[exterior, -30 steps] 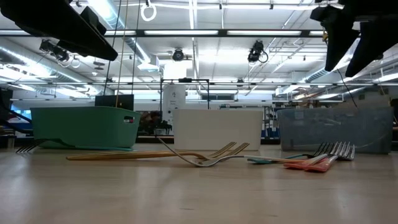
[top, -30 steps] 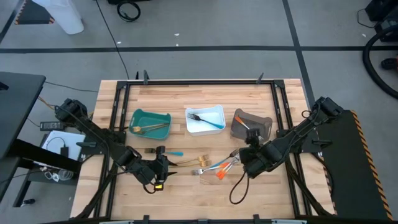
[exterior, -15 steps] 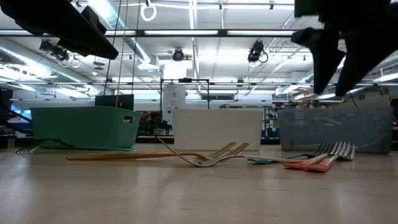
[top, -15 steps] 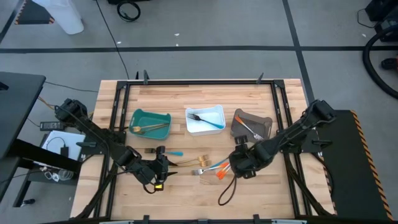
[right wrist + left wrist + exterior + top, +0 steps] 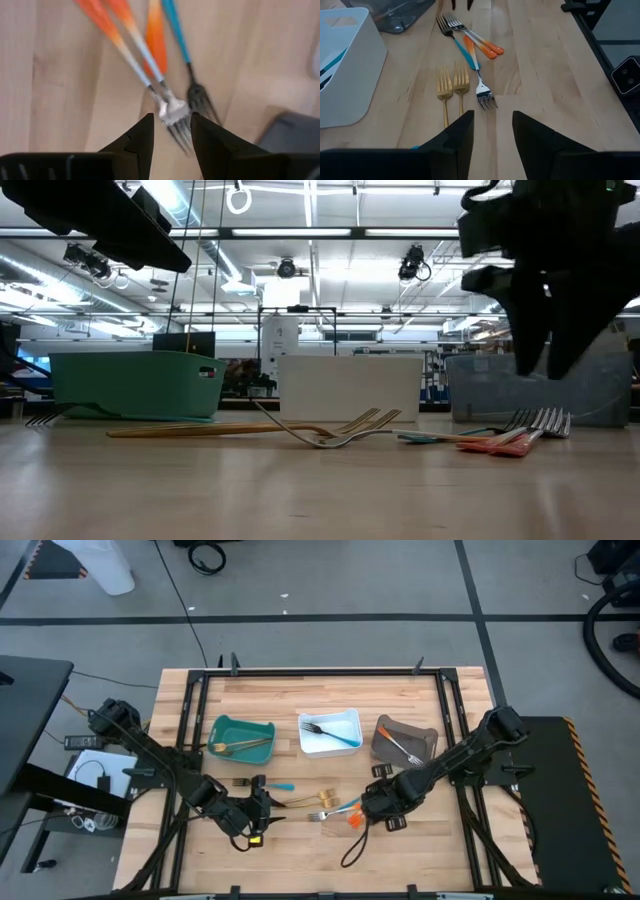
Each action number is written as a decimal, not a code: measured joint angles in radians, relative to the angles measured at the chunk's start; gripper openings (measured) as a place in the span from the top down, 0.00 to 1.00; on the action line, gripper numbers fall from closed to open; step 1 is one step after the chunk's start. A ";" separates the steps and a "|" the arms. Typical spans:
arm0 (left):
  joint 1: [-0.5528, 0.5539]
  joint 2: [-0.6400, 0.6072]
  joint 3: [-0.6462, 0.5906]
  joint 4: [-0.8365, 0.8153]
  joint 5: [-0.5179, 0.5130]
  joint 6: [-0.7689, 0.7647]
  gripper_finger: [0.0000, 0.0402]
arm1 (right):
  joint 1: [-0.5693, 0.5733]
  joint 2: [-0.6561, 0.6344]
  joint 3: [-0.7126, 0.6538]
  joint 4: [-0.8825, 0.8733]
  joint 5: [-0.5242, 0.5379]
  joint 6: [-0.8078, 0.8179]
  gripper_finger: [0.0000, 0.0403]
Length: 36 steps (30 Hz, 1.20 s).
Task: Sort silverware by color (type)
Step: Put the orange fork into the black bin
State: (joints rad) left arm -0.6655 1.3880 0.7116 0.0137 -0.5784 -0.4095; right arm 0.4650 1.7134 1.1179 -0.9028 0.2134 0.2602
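Observation:
Two orange-handled forks (image 5: 355, 817) and a blue-handled fork (image 5: 345, 806) lie flat on the table, fanned together. My right gripper (image 5: 375, 802) hovers open just above their tine ends (image 5: 175, 111), touching nothing; the low view shows it (image 5: 545, 330) clear of the forks (image 5: 520, 440). Two gold forks (image 5: 451, 86) lie side by side to their left. Another blue-handled piece (image 5: 280, 786) lies farther left. My left gripper (image 5: 258, 810) waits open over the left-middle of the table, its fingers (image 5: 465, 131) pointing toward the gold forks.
Along the far side stand a teal bin (image 5: 225, 730) with gold pieces, a white bin (image 5: 345, 718) with a blue-handled fork, and a grey bin (image 5: 385, 735) with a silver fork. A black frame (image 5: 190, 720) borders the table. Bare wood lies near the front edge.
My right gripper has moved toward the table's left and near edge and come down, from beside the grey bin to just above the tine ends of the orange-handled forks. The silverware has not moved.

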 joint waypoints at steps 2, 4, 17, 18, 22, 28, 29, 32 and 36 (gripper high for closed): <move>0.000 0.000 0.000 0.008 0.000 0.000 0.64 | 0.000 0.019 -0.001 -0.018 -0.010 0.007 0.67; 0.000 0.000 0.000 0.009 0.000 0.000 0.64 | -0.004 0.035 -0.001 -0.024 -0.013 0.022 0.68; 0.000 0.000 0.000 0.020 0.000 0.000 0.64 | -0.036 -0.025 -0.111 -0.052 -0.078 0.219 0.68; 0.000 0.000 0.000 0.020 0.000 0.000 0.64 | -0.036 -0.037 -0.129 -0.041 -0.079 0.237 0.68; 0.000 0.000 0.000 0.020 0.000 0.000 0.64 | -0.037 -0.101 -0.191 0.014 -0.085 0.308 0.68; 0.000 0.000 0.000 0.020 0.000 0.001 0.64 | -0.044 -0.202 -0.286 0.104 -0.087 0.407 0.68; 0.000 0.000 0.000 0.020 0.000 0.002 0.64 | -0.049 -0.217 -0.305 0.129 -0.087 0.423 0.68; 0.001 0.000 0.000 0.020 0.000 0.008 0.64 | -0.069 -0.249 -0.351 0.211 -0.084 0.467 0.68; 0.002 0.000 0.000 0.027 0.000 0.010 0.64 | -0.093 -0.254 -0.391 0.246 -0.079 0.504 0.68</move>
State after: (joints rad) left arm -0.6640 1.3880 0.7116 0.0409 -0.5784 -0.3991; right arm 0.3719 1.4593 0.7269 -0.6568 0.1346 0.7638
